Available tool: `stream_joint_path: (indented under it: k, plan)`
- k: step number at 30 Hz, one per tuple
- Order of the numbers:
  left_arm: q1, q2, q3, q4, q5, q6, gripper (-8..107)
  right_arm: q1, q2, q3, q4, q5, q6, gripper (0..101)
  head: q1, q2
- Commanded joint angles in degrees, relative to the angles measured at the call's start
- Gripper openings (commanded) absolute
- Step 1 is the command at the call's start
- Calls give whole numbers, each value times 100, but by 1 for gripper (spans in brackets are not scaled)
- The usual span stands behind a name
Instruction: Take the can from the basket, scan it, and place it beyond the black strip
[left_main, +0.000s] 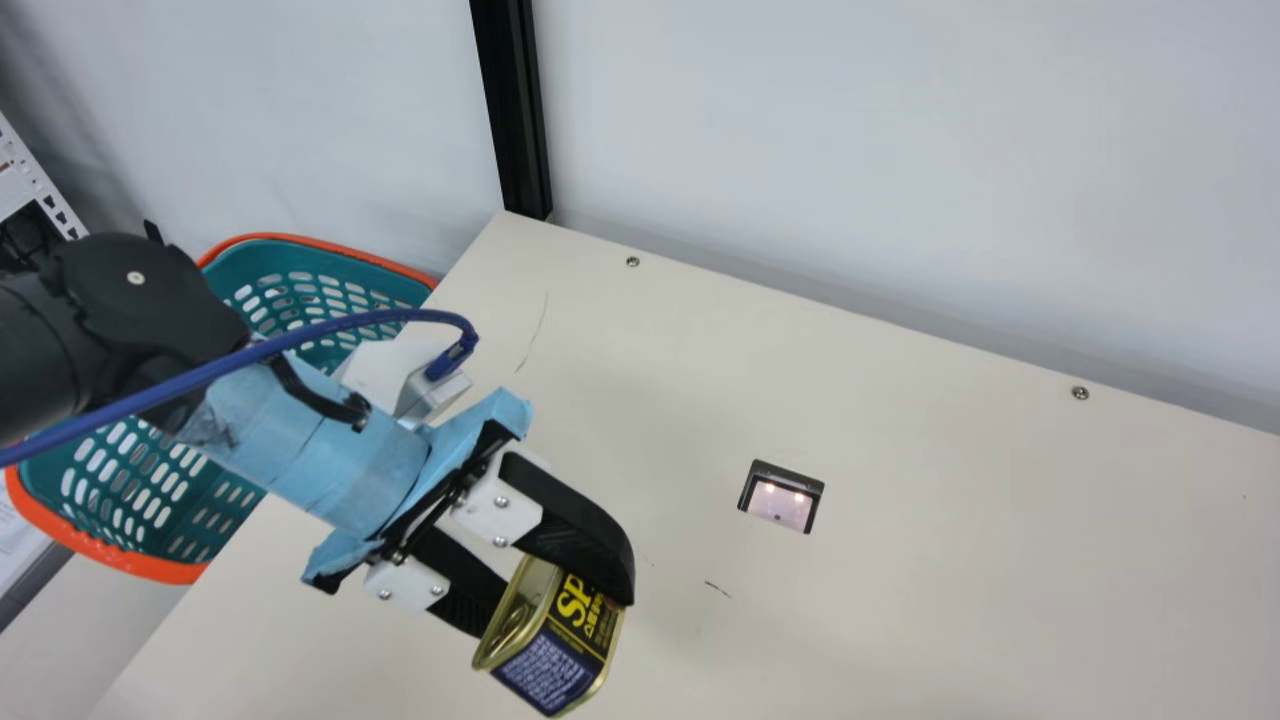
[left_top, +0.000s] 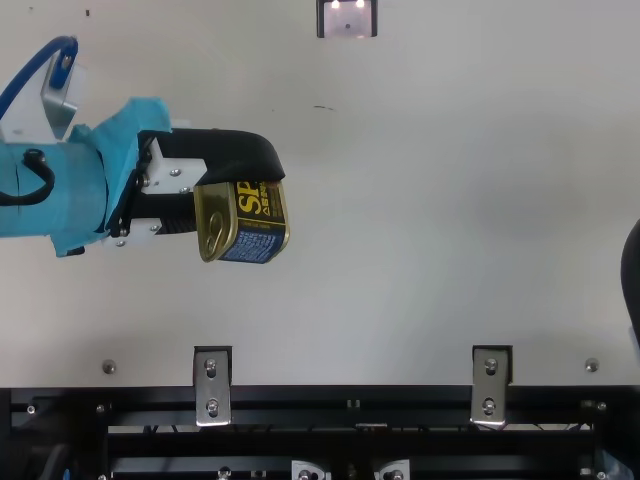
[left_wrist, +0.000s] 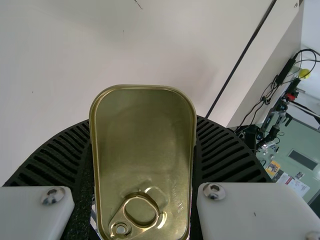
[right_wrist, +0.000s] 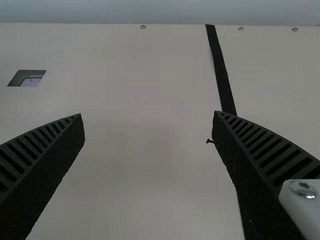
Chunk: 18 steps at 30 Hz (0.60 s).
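Left gripper closed around the can, which is held tilted over the cream table; its ring-pull lid is turned to the wrist camera. Lit scanner window set in the tabletop, apart from the can. Orange-rimmed basket seen beside the table. Right gripper noted at the top view's edge, its fingers spread wide; black strip seen in the right wrist view.
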Motion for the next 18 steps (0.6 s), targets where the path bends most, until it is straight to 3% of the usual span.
stream_joint_path:
  k: [1,10,18]
  plan:
    - [0,0,0,0,0,0,10,0,0,0,0,0,0,101,-147,51]
    - [-58,-13,-147,223,-117,-63,10,0,0,0,0,0,0,101,-24,-279]
    - [-536,-73,-752,1556,-624,-773,10,0,0,0,0,0,0,101,94,-1123]
